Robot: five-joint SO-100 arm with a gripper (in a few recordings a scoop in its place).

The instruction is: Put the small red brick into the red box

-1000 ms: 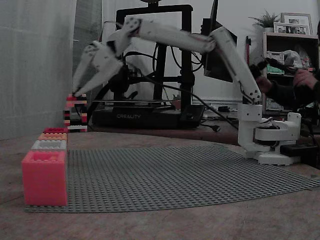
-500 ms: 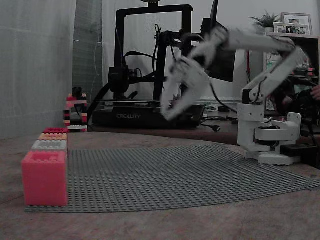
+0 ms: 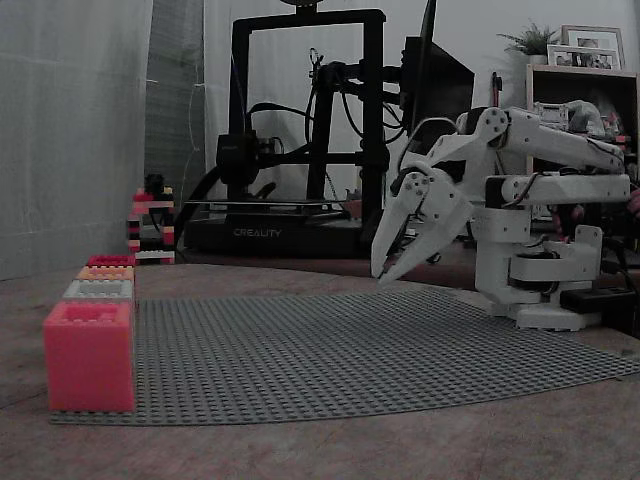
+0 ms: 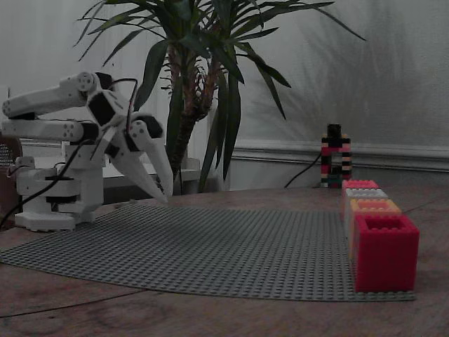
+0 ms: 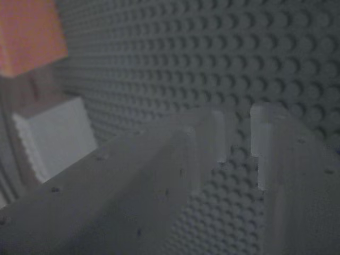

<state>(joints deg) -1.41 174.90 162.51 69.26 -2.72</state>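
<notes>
Records white two-finger gripper [image 3: 380,277] tip-down over grey studded baseplate [image 3: 350,350], close to arm's base. Jaws slightly parted, pinching nothing. Places deep crimson studded-rim box [image 3: 110,261] well apart, leftward in this fixed view. Cannot tell where tiny crimson brick lies.

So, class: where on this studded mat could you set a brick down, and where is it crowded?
The grey baseplate lies bare from the tool across to the row of boxes along its left edge in a fixed view. That edge is crowded, the pinkish-red box nearest. The arm's base borders the right.
</notes>
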